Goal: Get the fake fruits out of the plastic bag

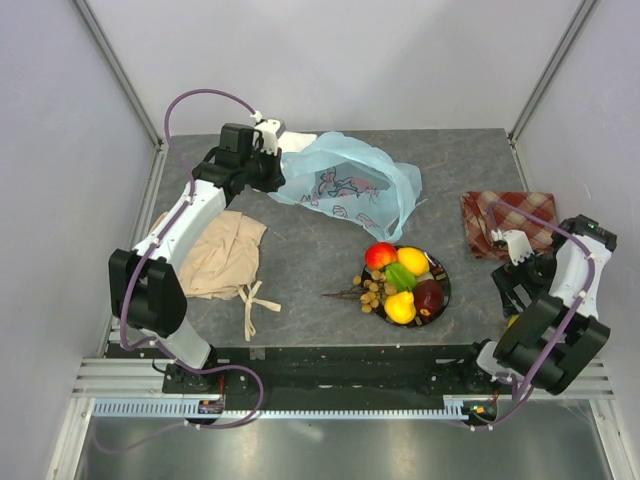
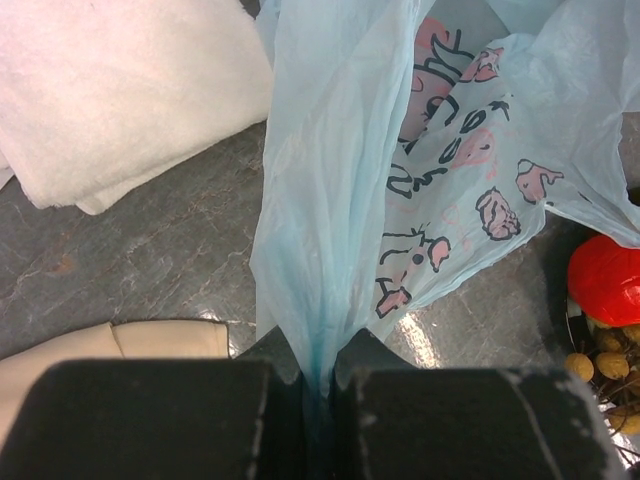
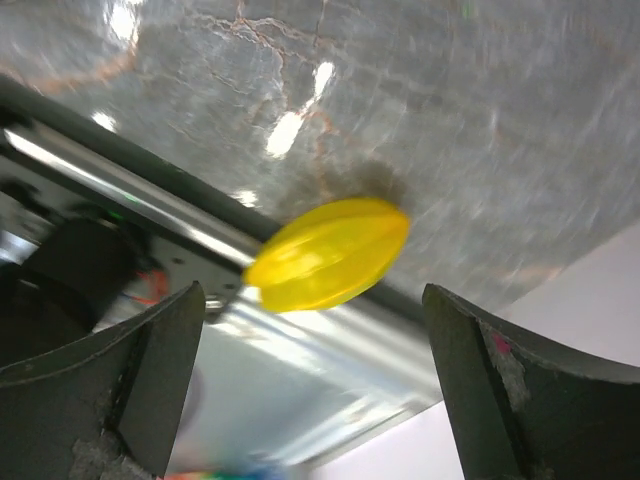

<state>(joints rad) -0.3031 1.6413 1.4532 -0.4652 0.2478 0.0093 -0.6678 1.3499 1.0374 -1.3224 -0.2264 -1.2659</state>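
1. Your left gripper (image 2: 318,385) is clamped on a bunched fold of the plastic bag (image 2: 400,200). The thin film is pinched tightly between the two dark pads.
2. The plastic bag (image 1: 345,185) is translucent light blue with pink and dark printed figures. It is held up at one end, its mouth spread open, over the far left-centre of the table (image 1: 300,250), one handle loop trailing toward the plate.
3. A folded white cloth (image 2: 120,90) lies just beside the bag, and a beige cloth (image 1: 225,255) is nearer you on the left.
4. Most of the fake fruits (image 1: 402,282) are heaped on a dark plate (image 1: 445,290) near the middle front, right beside the bag. They are glossy:
   - a red apple (image 1: 380,256)
   - a yellow lemon (image 1: 412,260)
   - a green piece (image 1: 400,277)
   - a dark-red piece (image 1: 428,297)
   - a yellow pear (image 1: 401,307)
   - a tan berry cluster (image 1: 370,292) spilling over the plate's left rim
5. Your right gripper (image 3: 310,330) stands wide apart and grips nothing.
6. In the right wrist view a ridged yellow fruit (image 3: 328,255) shows between the fingers, touched by neither, at the table's near edge by the black rail.
7. A red plaid cloth (image 1: 505,220) lies at the far right.
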